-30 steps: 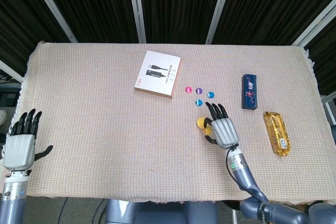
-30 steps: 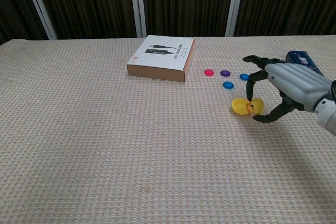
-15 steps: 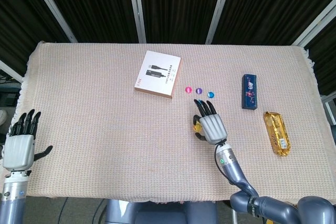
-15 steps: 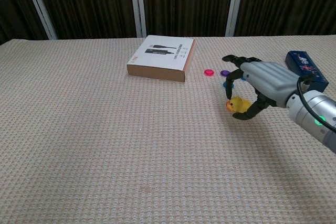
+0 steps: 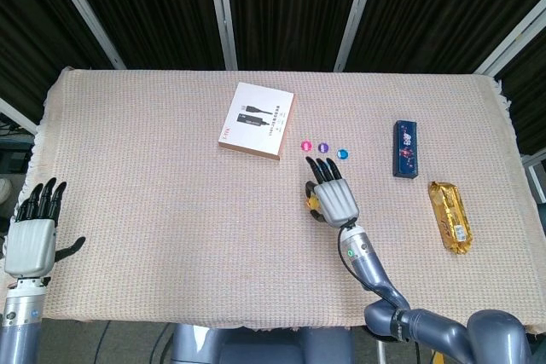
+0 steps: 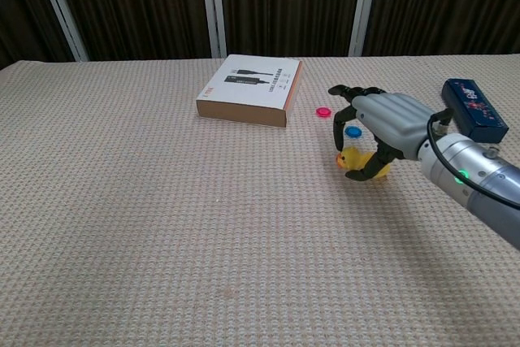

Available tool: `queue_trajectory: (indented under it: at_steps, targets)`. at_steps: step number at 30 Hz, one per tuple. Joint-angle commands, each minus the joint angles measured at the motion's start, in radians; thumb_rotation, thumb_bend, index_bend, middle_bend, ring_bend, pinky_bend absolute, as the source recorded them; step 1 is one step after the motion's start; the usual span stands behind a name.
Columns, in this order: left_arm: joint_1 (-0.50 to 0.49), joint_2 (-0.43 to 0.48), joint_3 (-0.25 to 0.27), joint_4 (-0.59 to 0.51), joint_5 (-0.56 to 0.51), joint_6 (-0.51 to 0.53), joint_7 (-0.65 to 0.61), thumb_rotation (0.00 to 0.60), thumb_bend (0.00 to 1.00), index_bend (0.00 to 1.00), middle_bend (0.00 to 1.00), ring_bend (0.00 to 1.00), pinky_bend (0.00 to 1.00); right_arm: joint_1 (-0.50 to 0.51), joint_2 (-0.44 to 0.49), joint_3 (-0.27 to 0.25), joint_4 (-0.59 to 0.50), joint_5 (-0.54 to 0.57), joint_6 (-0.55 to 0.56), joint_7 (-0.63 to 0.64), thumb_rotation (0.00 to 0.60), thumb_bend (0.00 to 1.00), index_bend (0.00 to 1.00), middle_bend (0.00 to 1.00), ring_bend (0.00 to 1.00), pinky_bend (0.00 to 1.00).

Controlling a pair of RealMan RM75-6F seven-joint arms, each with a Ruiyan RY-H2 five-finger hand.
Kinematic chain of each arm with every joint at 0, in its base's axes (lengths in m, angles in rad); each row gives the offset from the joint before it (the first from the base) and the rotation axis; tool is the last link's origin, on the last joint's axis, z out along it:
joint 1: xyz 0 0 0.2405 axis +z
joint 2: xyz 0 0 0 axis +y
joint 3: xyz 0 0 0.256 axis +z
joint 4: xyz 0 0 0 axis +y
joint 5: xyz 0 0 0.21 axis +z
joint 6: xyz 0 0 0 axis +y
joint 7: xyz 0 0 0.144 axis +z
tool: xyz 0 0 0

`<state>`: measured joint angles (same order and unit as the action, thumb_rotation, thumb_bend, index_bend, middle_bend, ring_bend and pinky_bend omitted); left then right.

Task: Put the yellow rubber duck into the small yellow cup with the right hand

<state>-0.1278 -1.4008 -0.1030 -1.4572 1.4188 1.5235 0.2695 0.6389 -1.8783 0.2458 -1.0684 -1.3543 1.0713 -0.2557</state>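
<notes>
Chest view — right hand (image 6: pixel 380 123) curled over yellow rubber duck (image 6: pixel 354 160), fingertips touching it.

A beige woven cloth (image 5: pixel 153 176) covers the whole desk (image 5: pixel 256 320). Toward the far middle lies a white flat box (image 5: pixel 256 120), slightly turned. Right of it sit three small discs in a row: pink (image 5: pixel 306 146), purple (image 5: pixel 323 147) and blue (image 5: pixel 343 154). The yellow rubber duck (image 6: pixel 354 159) rests on the cloth just near of them. Further right lies a dark blue oblong box (image 5: pixel 405 148), and beyond it, near the right edge, a gold foil packet (image 5: pixel 450 216).
</notes>
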Motion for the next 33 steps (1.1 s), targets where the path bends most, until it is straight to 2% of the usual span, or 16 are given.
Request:
queue_trajectory:
  at_steps: [1,20,24,33]
  targets:
    - [0.001,0.0,0.001,0.0,0.001,0.001,0.001,0.6,0.03,0.0,0.0,0.0,0.17,0.007,-0.003,0.002,0.017,0.006,-0.009,0.011,0.6,0.16,0.52,0.0,0.0,0.0]
    - [0.0,0.001,0.005,-0.014,-0.002,-0.005,0.031,0.6,0.04,0.0,0.0,0.0,0.17,0.027,0.016,-0.007,0.126,0.011,-0.032,0.093,0.6,0.16,0.52,0.0,0.0,0.0]
    - [0.0,0.001,0.004,-0.015,-0.006,-0.007,0.03,0.6,0.04,0.0,0.0,0.0,0.17,0.023,0.028,-0.008,0.124,0.008,-0.021,0.125,0.6,0.16,0.52,0.0,0.0,0.0]
    - [0.0,0.001,0.004,-0.014,-0.001,-0.005,0.031,0.6,0.03,0.0,0.0,0.0,0.17,0.023,0.041,-0.018,0.116,0.007,-0.013,0.105,0.6,0.17,0.52,0.0,0.0,0.0]
